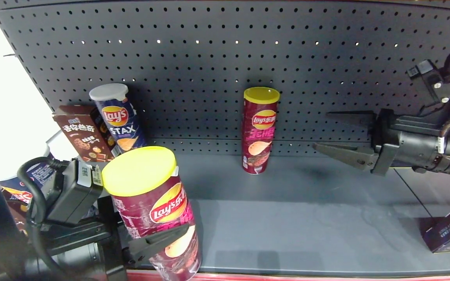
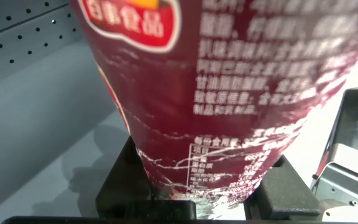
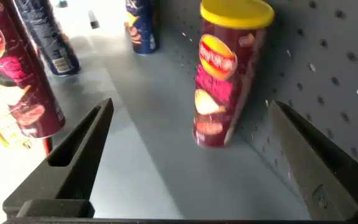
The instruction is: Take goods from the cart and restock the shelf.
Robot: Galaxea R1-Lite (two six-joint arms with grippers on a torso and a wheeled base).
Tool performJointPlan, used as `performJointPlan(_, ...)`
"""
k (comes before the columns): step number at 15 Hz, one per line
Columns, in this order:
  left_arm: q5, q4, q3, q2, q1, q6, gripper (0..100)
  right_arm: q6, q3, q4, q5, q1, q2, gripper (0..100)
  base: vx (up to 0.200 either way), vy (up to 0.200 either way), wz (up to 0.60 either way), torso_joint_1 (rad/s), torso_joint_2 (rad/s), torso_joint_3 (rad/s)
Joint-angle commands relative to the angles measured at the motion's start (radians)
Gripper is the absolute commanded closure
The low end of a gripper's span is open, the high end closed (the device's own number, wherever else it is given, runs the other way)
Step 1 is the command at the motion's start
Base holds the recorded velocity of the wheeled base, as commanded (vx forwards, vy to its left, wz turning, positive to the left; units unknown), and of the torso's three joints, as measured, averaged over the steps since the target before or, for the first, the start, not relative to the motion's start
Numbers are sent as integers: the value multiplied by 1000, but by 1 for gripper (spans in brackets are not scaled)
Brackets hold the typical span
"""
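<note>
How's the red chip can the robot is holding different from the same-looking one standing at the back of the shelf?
The held can is clamped in the left gripper at the front edge of the shelf. The standing can rests free at the back, by the pegboard. The held can is far left, while the standing can is mid-shelf, untouched, with the open right gripper beside it. Both are maroon chip tubes with yellow lids.

The grey shelf (image 1: pixel 287 226) carries 1 maroon can (image 1: pixel 259 132), 2 blue cans (image 1: pixel 117 117), 1 brown box (image 1: pixel 82 134) and 1 dark box (image 1: pixel 449 230)
</note>
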State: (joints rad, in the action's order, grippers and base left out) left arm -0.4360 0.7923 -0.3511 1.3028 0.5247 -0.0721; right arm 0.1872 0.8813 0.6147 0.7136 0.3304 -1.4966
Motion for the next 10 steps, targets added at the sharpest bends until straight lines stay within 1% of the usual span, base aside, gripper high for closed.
performJointPlan(1, 0, 1, 1, 1, 1, 0, 100, 20, 61, 37, 61, -7, -119, 0, 0, 0, 0, 0, 0, 0)
performJointPlan(2, 0, 1, 0, 3, 0, 0, 100, 24, 81, 46, 113, -17, -149, 0, 0, 0, 0, 0, 0, 0)
performJointPlan(3, 0, 1, -2, 1, -2, 2, 100, 29, 99, 51, 135, -17, -172, 0, 0, 0, 0, 0, 0, 0)
performJointPlan(10, 0, 1, 1, 1, -3, 3, 100, 37, 206, 51, 136, -8, -318, 0, 0, 0, 0, 0, 0, 0)
